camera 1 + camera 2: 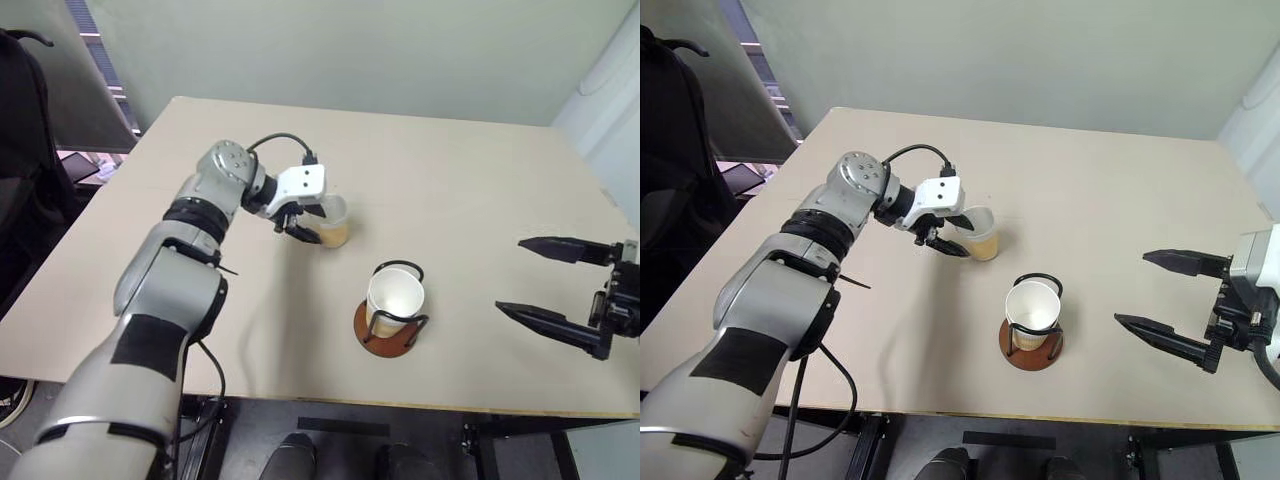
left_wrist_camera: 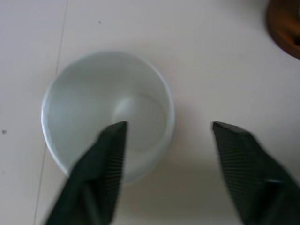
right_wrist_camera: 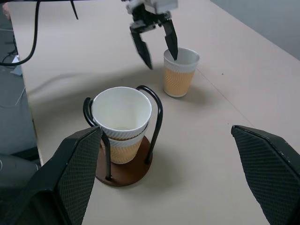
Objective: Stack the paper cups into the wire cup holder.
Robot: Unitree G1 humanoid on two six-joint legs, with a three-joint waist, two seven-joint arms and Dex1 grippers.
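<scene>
Left wrist view shows the left tool [image 2: 166, 133] with fingers apart, one inside the loose cup [image 2: 108, 112] on the desk [image 1: 480, 180]. It looks ready to pinch, then lift it into the wire cup holder [image 1: 392, 318], where two stacked cups [image 3: 123, 121] sit. Three cups, one holder. The right tool [image 1: 548, 280] waits wide apart.

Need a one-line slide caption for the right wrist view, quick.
Left gripper straddles the rim of the loose paper cup, one finger inside; stacked cups sit in the wire cup holder.

Paper cups [image 3: 123, 117] nested in wire cup holder [image 3: 126, 164], one upright cup [image 3: 180, 71] beyond
</scene>
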